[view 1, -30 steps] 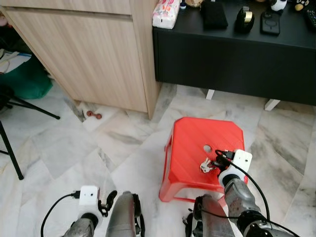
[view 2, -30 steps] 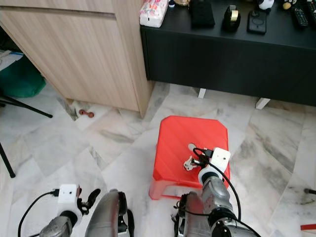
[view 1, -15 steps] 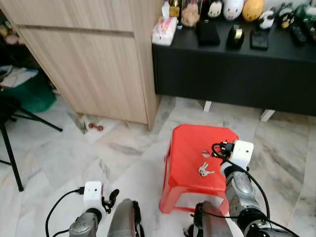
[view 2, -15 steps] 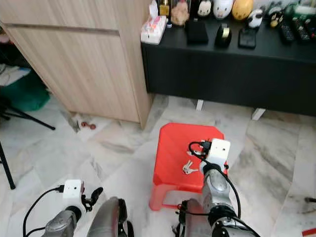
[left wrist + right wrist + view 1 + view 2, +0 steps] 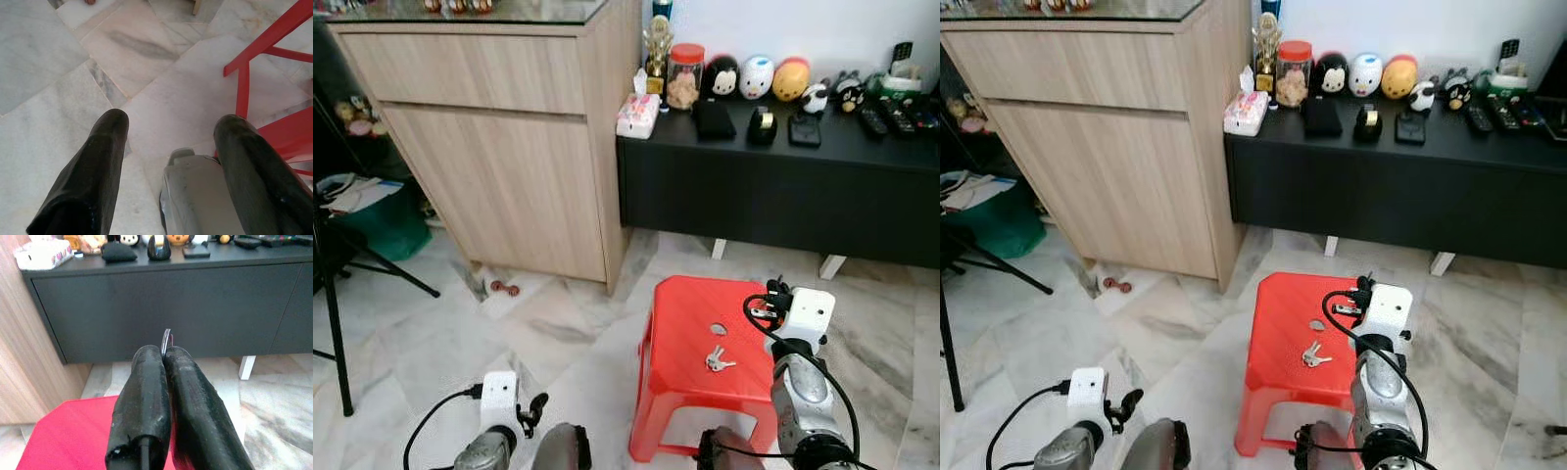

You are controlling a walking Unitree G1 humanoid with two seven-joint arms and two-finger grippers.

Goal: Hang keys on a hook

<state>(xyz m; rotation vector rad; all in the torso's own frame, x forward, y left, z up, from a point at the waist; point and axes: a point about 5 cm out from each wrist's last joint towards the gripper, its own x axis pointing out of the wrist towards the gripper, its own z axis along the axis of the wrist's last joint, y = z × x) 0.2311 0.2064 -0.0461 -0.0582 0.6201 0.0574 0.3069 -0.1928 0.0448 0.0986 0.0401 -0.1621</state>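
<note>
The step in hand looks like picking up the keys (image 5: 717, 360). They lie flat on the red stool (image 5: 680, 313), near the middle of the seat and just beside a small round hole in it. Nothing is holding them.

The right claw (image 5: 165, 352) is up above the stool's right side and points at the black cabinet (image 5: 773, 196), not down at the keys. Its two fingers (image 5: 146, 382) are pressed together. A thin shiny bit peeks out at their tips, and I cannot tell what it is. To do this step well, I think the claw should open wide first, tip down, and come straight down over the keys. It should pinch the ring or the thick part, not one loose key, so that the bunch does not swing or slip. It should go slowly, because the seat is smooth and the keys could slide away. Then the ring must hang free, so that it can go over a hook.

The left claw (image 5: 168, 127) hangs low by the floor (image 5: 58, 73) with its fingers spread apart, holding nothing.

The keys are small and silver. There seem to be two or three on a ring, fanned out a little. They are too small to tell more.
</note>
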